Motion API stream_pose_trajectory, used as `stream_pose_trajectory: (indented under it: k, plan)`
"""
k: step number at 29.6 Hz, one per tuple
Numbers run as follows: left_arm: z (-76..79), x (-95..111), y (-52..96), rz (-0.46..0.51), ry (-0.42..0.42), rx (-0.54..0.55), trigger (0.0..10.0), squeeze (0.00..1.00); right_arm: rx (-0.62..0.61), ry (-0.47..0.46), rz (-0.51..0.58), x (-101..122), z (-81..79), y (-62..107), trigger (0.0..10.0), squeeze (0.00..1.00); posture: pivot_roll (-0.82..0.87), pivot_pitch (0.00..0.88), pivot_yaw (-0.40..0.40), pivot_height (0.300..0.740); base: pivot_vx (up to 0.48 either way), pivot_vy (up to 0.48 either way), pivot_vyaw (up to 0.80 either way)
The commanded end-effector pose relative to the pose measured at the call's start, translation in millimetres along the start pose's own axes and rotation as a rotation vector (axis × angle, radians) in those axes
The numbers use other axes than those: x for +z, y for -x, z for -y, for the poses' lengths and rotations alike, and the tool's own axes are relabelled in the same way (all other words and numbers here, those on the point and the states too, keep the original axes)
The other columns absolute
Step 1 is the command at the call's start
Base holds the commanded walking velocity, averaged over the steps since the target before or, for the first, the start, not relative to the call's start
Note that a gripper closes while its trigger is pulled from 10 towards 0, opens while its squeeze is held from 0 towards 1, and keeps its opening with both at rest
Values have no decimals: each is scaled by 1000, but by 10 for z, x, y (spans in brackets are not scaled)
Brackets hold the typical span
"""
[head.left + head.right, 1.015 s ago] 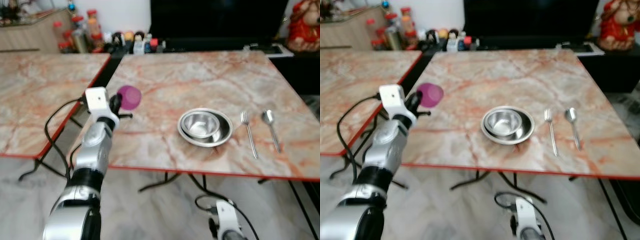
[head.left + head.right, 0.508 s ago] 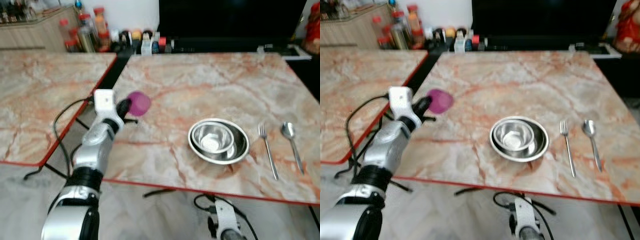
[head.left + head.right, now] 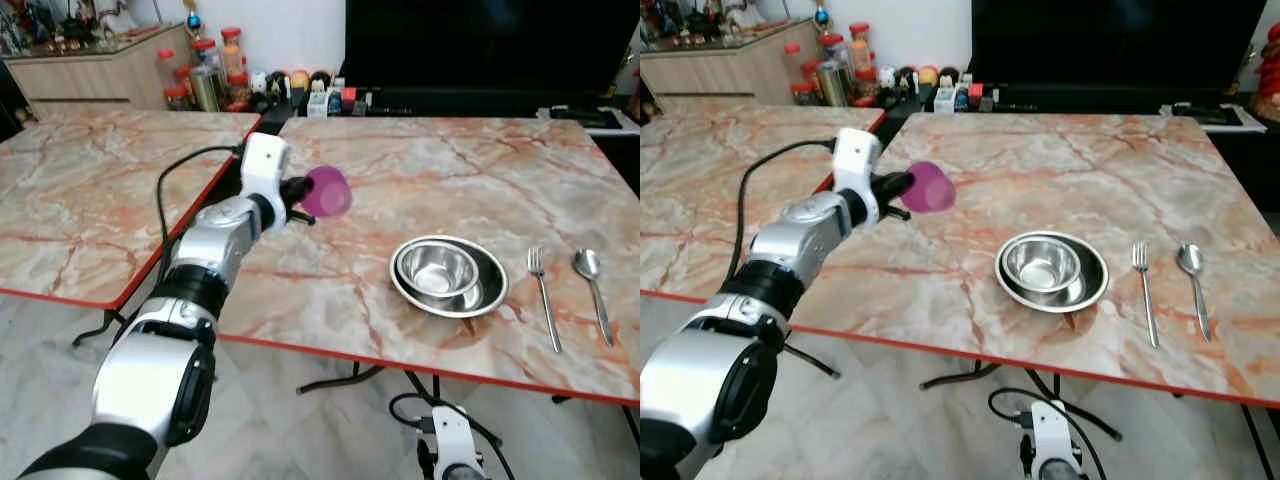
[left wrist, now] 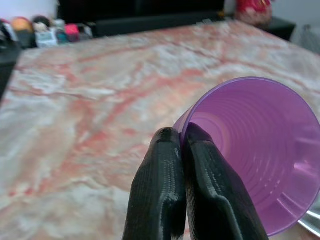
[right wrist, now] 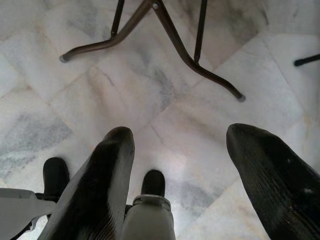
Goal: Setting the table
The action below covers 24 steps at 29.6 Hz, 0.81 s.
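Note:
My left gripper (image 3: 300,190) is shut on the rim of a purple plastic cup (image 3: 327,192), held on its side above the left part of the marble table (image 3: 420,160). In the left wrist view the two black fingers (image 4: 172,195) pinch the cup (image 4: 255,150) wall, with its open mouth facing the camera. A steel bowl (image 3: 440,268) sits in a steel plate (image 3: 490,292) near the table's front edge. A fork (image 3: 543,297) and a spoon (image 3: 592,285) lie to the right of them. My right gripper (image 5: 185,165) hangs open over the floor below the table.
A second marble table (image 3: 90,190) stands to the left across a narrow gap. Jars and small bottles (image 3: 215,80) line the back, beside a dark TV screen (image 3: 480,40). Metal table legs (image 5: 165,40) cross the marble floor below.
The camera has shifted, so the whole scene sits further right and sharper. My left arm has carried the purple cup further over the table, toward the bowl.

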<state>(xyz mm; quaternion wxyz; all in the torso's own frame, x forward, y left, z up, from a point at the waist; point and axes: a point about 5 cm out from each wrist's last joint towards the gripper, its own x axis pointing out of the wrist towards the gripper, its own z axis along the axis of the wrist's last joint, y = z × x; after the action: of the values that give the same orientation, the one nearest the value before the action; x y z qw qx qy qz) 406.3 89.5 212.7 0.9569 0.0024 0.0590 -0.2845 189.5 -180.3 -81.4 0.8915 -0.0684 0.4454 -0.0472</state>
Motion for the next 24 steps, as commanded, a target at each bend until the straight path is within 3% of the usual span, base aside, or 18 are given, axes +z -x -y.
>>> stream_pose_trajectory:
  k: [1, 2, 8, 17, 24]
  plan:
    - [37, -6, -39, -50, -2, -23, 10000, 0, -3, -19, 0, -2, -16, 2, 10000, 0, -29, 0, 96, 728, 0, 0, 0]
    - [135, -23, -103, -97, 5, -55, 10000, 0, -7, -27, -5, -24, -15, 6, 10000, 0, -30, 0, 101, 728, 0, 0, 0]
    - [263, -115, -177, -196, -47, -54, 10000, 0, -15, -46, -15, -69, -23, 17, 10000, 0, -39, 0, 116, 728, 0, 0, 0]
    - [218, -21, -205, -214, -53, 77, 10000, 0, -21, -46, -28, -129, -4, 29, 10000, 0, -41, 0, 108, 728, 0, 0, 0]
    - [262, -83, -216, -235, 29, 77, 10000, 0, -23, -44, -29, -145, 6, 32, 10000, 0, -44, 0, 112, 728, 0, 0, 0]
